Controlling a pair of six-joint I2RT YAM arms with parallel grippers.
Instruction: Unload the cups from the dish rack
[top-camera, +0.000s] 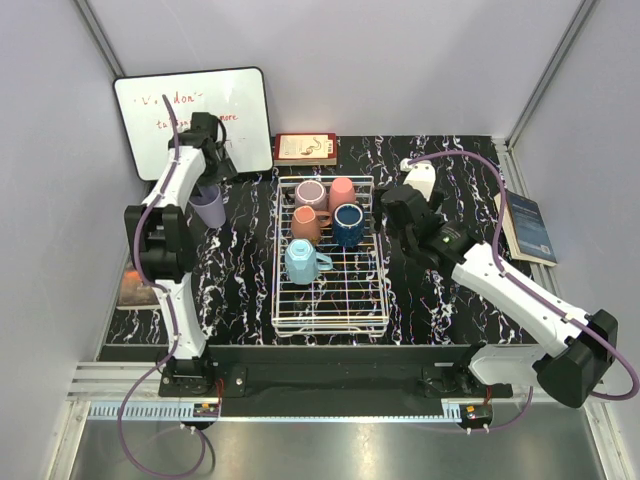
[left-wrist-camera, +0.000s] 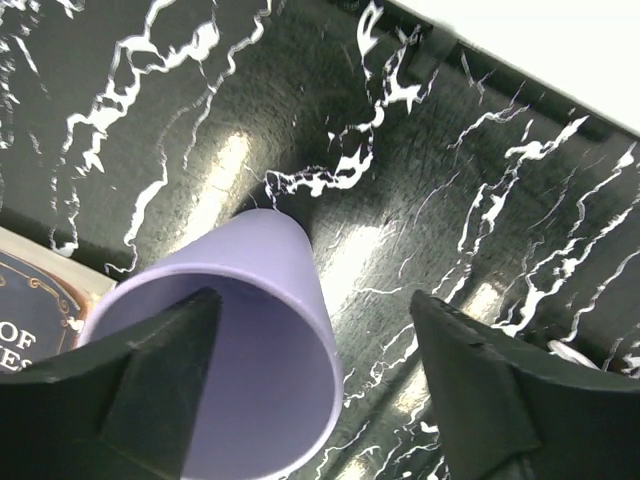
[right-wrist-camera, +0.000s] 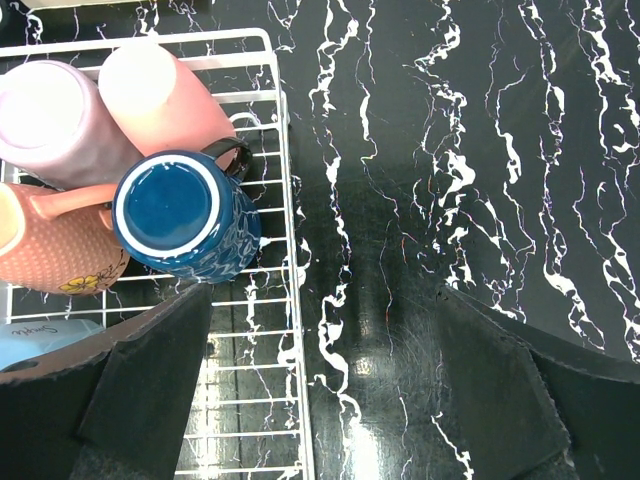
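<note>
Nearest the arm bases, the dish rack (top-camera: 330, 300) stands mid-table (top-camera: 240, 270), its near end bare wire. Next in it comes the light blue cup (top-camera: 300, 260). The right wrist view shows only a sliver of that cup (right-wrist-camera: 40, 335), cut off behind a finger. Further on sit the terracotta cup (top-camera: 306, 223) and the dark blue cup (top-camera: 348, 225), then the mauve cup (top-camera: 309, 192) and the salmon cup (top-camera: 342, 190) at the far end. The right wrist view shows the dark blue one's (right-wrist-camera: 180, 215) white-ringed base facing the camera.

The right gripper (right-wrist-camera: 325, 295) hangs spread wide and empty over the table beside the rack's edge (right-wrist-camera: 285, 200).

Left of the rack, the lavender cup (top-camera: 208, 208) is under the left gripper (left-wrist-camera: 313, 300). The fingers are spread wide, one overlapping the cup's mouth (left-wrist-camera: 260, 330) and the other well apart from it. Its base is hidden. A whiteboard (top-camera: 190, 115) stands behind.
</note>
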